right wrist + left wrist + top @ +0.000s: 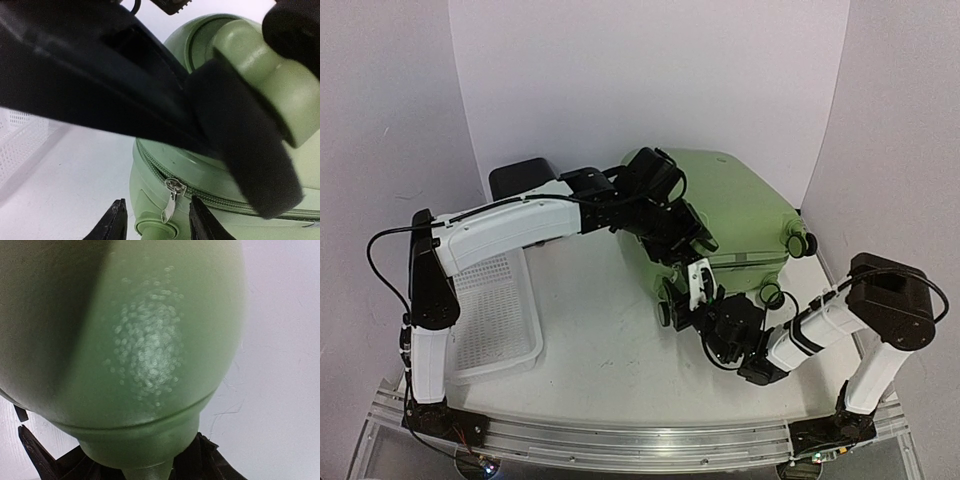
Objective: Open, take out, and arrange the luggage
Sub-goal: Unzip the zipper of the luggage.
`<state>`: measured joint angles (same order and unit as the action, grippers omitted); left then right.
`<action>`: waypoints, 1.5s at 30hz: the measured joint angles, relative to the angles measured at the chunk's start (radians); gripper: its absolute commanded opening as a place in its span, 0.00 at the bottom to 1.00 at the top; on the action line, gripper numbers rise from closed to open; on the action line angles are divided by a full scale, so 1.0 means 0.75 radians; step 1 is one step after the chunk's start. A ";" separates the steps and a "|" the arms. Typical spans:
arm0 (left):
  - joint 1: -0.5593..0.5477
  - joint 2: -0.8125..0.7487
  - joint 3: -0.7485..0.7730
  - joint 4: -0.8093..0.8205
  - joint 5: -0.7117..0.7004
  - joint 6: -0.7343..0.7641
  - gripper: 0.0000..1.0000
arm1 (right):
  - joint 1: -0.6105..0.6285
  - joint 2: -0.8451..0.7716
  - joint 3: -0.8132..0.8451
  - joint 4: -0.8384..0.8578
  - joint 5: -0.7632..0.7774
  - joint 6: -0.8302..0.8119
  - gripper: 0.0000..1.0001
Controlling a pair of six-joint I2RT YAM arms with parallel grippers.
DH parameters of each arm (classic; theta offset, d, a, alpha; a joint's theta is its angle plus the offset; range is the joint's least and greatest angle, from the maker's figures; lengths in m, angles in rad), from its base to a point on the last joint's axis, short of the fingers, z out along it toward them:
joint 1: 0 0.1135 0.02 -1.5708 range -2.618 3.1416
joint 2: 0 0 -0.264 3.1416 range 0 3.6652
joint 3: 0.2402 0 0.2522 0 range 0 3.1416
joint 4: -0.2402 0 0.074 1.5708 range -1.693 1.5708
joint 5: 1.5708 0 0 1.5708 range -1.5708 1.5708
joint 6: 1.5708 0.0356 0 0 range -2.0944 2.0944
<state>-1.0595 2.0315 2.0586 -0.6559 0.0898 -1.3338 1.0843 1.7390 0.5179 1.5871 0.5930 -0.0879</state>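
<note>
Right claw (pixel 157 226): released, its two dark fingertips (pixel 114 222) standing apart low at the suitcase's near-left corner, with the zipper pull hanging between them and touching neither.
Left claw (pixel 680 232): laid on the near-left part of the green shell; its wrist view is filled by blurred shell with black finger parts at the bottom edge, so I cannot tell whether it is clenched or released.
Luggage (pixel 740 200): one light-green hard-shell suitcase, lying flat on the far right half of the table, turned at an angle, its shell shut along the seam.
Zipper pull (pixel 170 202): one silver tab, dangling from the slider on the seam.
Zipper seam (pixel 150 167): green teeth curving round the corner, closed where it shows.
Wheel (pixel 240 150): black tyre on a green hub, close above the right claw; more black wheels show at the case's near edge and right corner, the count unclear under the arms.
Arms: two, the left reaching from the left over the case, the right coming in low from the near right.
Basket (pixel 520 345): one, white and perforated, near left, apart from the case.
Black box (pixel 520 175): one, far left, behind the left arm.
Table (pixel 610 350): white, under everything.
</note>
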 measured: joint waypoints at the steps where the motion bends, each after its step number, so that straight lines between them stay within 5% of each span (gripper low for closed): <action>1: 0.000 0.005 0.013 0.002 0.001 -0.003 0.00 | -0.001 0.005 0.007 0.001 0.009 -0.004 0.38; 7: 0.000 0.023 0.053 -0.001 -0.007 -0.011 0.00 | -0.003 0.074 0.072 0.004 0.105 -0.025 0.29; 12: 0.004 0.023 0.053 -0.001 -0.026 -0.009 0.00 | -0.009 0.103 0.107 0.008 0.166 -0.030 0.00; 20: 0.003 0.019 0.039 0.008 -0.049 0.003 0.00 | -0.024 0.088 0.084 0.011 0.181 -0.010 0.00; 29: -0.017 -0.119 -0.290 0.124 -0.099 0.014 0.00 | -0.085 -0.080 -0.156 -0.084 0.061 0.044 0.00; 45: 0.005 -0.729 -0.960 0.246 -0.326 0.118 0.00 | -0.271 -0.399 -0.383 -0.123 -0.286 0.231 0.00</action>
<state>-1.0557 1.4845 1.3388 -0.4717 -0.1547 -1.2453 0.8810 1.4399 0.2306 1.4948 0.3782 0.0853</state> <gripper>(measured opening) 0.509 0.008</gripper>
